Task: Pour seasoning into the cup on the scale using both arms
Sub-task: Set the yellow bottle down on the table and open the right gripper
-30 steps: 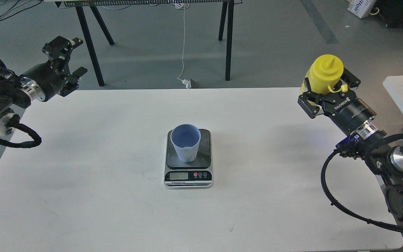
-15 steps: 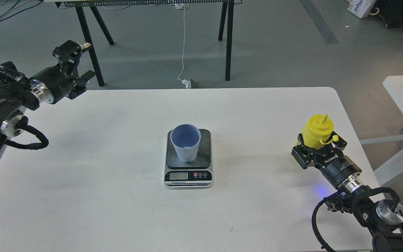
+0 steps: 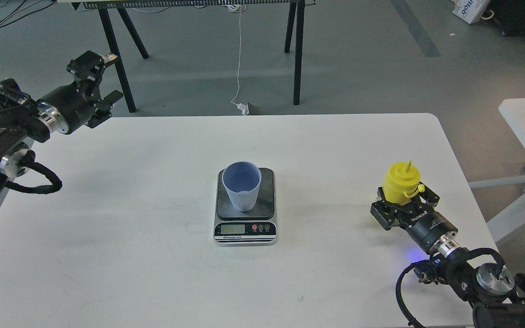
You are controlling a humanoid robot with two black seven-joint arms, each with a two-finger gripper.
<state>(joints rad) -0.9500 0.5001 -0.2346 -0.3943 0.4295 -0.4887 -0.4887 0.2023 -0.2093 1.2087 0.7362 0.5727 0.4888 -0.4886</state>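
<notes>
On one scale (image 3: 245,207) stands one cup (image 3: 242,185); right claw (image 3: 401,207) seemingly clamps one seasoning bottle (image 3: 400,183), left claw (image 3: 96,86) spread.

A grey floor (image 3: 358,68) is seen behind the white bench (image 3: 153,273). Black table legs (image 3: 296,50) stand far off.

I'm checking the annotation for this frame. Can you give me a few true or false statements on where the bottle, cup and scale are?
1. The blue cup stands on the scale. True.
2. The yellow bottle lies on its side. False: it is upright, nozzle pointing up.
3. The right hand is closed around the bottle. True.
4. The left hand holds the cup. False: it is empty, off at the table's far left corner.
5. The bottle is tipped over the cup. False: it is well to the right of the scale.
</notes>
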